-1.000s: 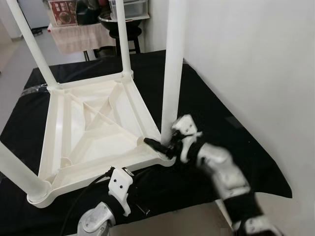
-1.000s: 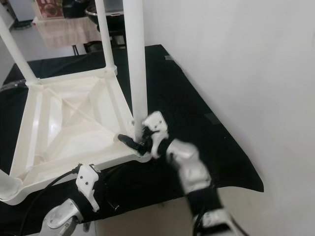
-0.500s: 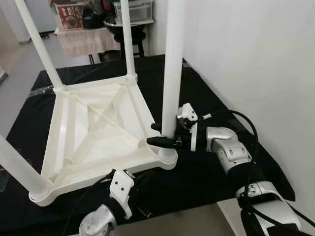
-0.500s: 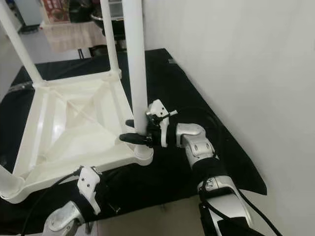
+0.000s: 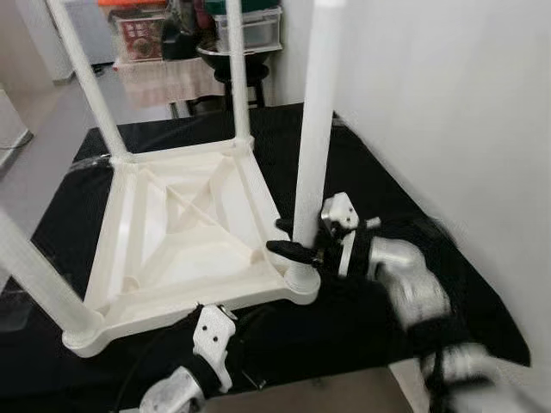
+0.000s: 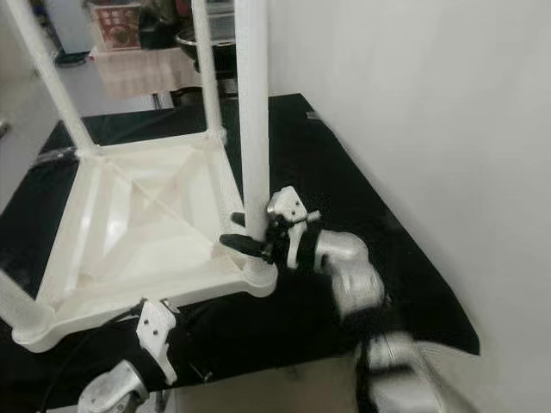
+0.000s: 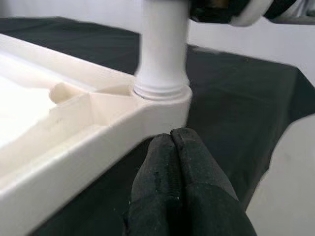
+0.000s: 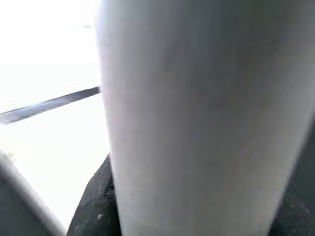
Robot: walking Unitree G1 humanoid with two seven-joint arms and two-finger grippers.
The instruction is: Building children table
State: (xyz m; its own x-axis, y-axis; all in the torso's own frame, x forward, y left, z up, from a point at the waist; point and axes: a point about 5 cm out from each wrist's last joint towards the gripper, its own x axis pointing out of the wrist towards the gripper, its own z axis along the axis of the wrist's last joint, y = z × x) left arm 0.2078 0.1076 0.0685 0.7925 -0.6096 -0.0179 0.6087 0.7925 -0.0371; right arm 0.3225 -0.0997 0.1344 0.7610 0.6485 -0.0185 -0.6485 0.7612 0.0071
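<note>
**Upturned children's table, right gripper on near-right leg**

White plastic children's table lies upside down on a black cloth, ribbed underside up, four white legs standing in its corner sockets. Near-right leg rises from the socket at the corner nearest the white wall.

Right gripper clasps that leg low down, just above the socket, one black finger on each side of it. The right wrist view shows the leg close up with a black finger against it.

Left gripper sits low beside the table's near edge, just short of the same corner; its two fingertips are pressed together, holding nothing.

Open cloth lies between the gripped corner and the wall, and along the cloth's near edge, where it drops to pale floor.

At the far side: a red printed box, its writing too small to read, and a clear lidded storage bin, contents not discernible.
</note>
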